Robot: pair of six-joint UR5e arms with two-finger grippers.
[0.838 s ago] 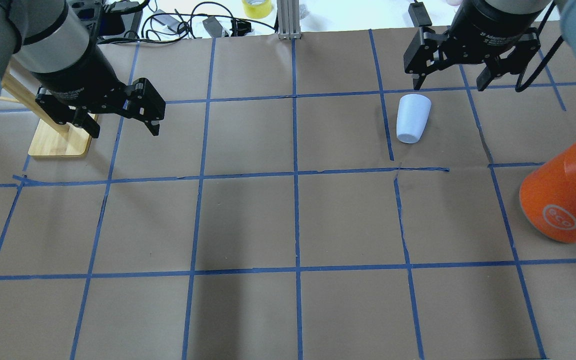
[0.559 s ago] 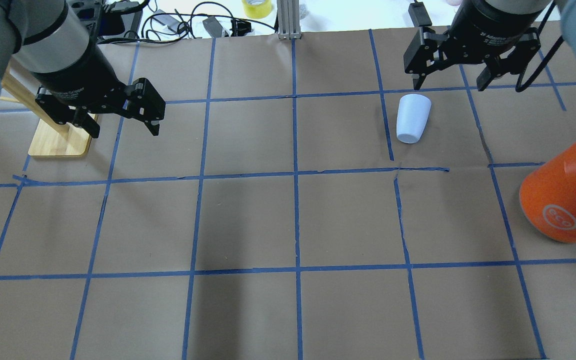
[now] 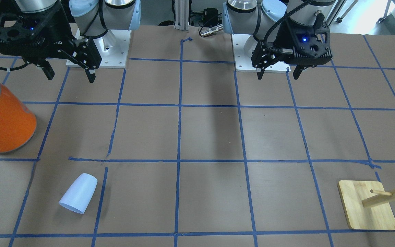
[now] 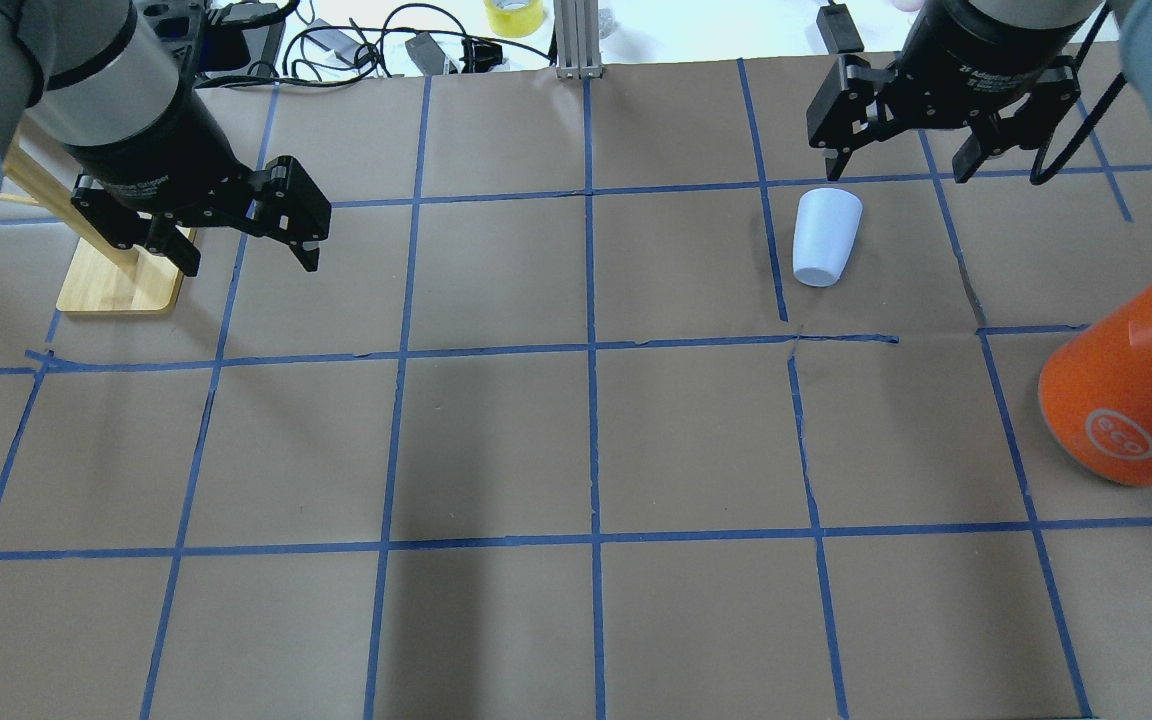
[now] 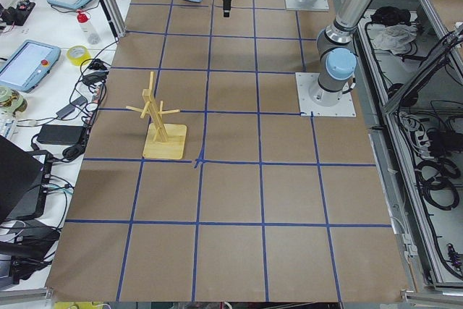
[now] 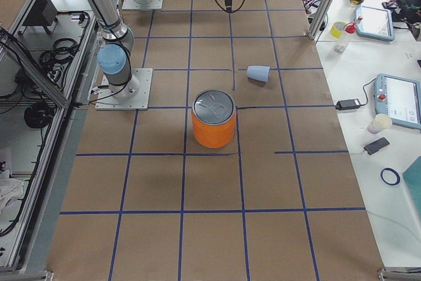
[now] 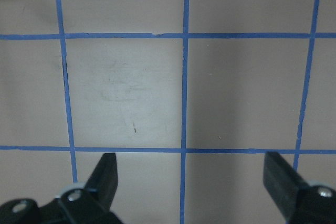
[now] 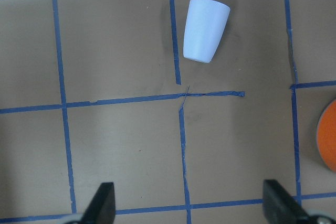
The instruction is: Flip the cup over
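Observation:
The pale blue cup (image 4: pixel 826 238) lies on its side on the brown paper at the right rear, its wide mouth pointing away from the robot. It also shows in the front view (image 3: pixel 78 193) and the right wrist view (image 8: pixel 206 30). My right gripper (image 4: pixel 898 165) is open and empty, raised above the table and apart from the cup; it also shows in the front view (image 3: pixel 70 77). My left gripper (image 4: pixel 248 262) is open and empty, raised over the left side, far from the cup; it also shows in the front view (image 3: pixel 277 76).
A large orange can (image 4: pixel 1126 400) with a silver top stands at the table's right edge, nearer the robot than the cup. A wooden peg stand (image 4: pixel 121 285) stands at the far left, beside the left gripper. Blue tape lines grid the paper. Cables and a tape roll (image 4: pixel 513 15) lie beyond the far edge.
My right gripper has stayed still. The cup and the left arm have not moved.

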